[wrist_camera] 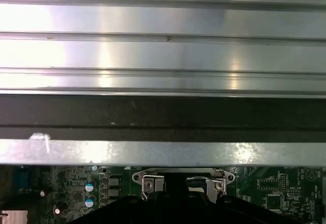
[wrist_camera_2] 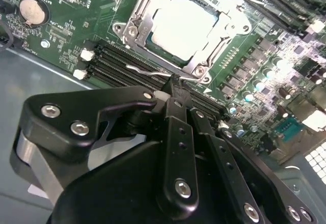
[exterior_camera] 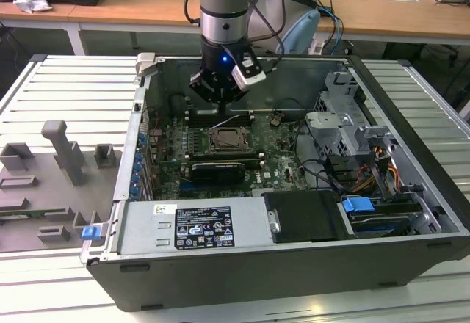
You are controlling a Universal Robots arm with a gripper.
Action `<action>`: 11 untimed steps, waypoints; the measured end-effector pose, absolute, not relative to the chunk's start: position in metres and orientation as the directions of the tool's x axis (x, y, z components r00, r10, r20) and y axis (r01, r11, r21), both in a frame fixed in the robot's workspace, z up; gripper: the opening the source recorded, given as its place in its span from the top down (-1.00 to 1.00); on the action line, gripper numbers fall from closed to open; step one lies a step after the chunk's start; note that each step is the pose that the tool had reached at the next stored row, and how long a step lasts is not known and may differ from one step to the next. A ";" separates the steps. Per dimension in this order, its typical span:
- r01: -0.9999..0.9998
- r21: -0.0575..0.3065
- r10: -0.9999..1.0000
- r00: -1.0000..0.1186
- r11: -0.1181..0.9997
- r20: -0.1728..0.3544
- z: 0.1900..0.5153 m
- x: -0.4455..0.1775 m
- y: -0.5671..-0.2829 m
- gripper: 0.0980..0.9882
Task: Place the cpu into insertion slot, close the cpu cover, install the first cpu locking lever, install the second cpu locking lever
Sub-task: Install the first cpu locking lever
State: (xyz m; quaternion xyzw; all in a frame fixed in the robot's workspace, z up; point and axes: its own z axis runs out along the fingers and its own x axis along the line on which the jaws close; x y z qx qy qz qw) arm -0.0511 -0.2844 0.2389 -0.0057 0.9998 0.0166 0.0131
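"Chip looks to be sitting in the socket, doesn't it? Pale top, square to the rim."

"It does, and the cover frame seems to lie flat around it. So I'd say the job in hand is the lever, that thin wire bar along the socket's edge, between it and the memory slots."

"Where's the tool?"

"Down inside the computer case, its tip right by the middle of that lever. It's touching it or just short of it; I can't tell which. The two black fingers are drawn together, with nothing between them that I can see. In the exterior view it hangs just above the socket, on its far side."

"So it's pushing, not gripping?"

"That's my reading. To do it well, I'd want the tip on the lever's handle end, not mid-bar, so the wire bends as little as possible. Press down, then ease sideways so it slips under its hook. Whether it's hooked at this moment I can't make out."

"What would spoil it?"

"Sliding off. The wire is thin and round, so a closed tip could skid onto the green board or catch the white clips of the memory slots just beside it. I'd ask for slow and straight down, keeping clear of the chip's top. The case lies flat on the slatted tabletop, so I'd expect nothing to shift underneath."
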 end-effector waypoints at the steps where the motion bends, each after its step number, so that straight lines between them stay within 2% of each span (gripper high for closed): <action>1: -0.012 0.041 -0.011 -1.000 0.999 -0.026 0.238 -0.051 -0.284 0.98; 11: -0.031 0.043 -0.030 -0.999 0.999 -0.026 0.227 -0.038 -0.280 0.98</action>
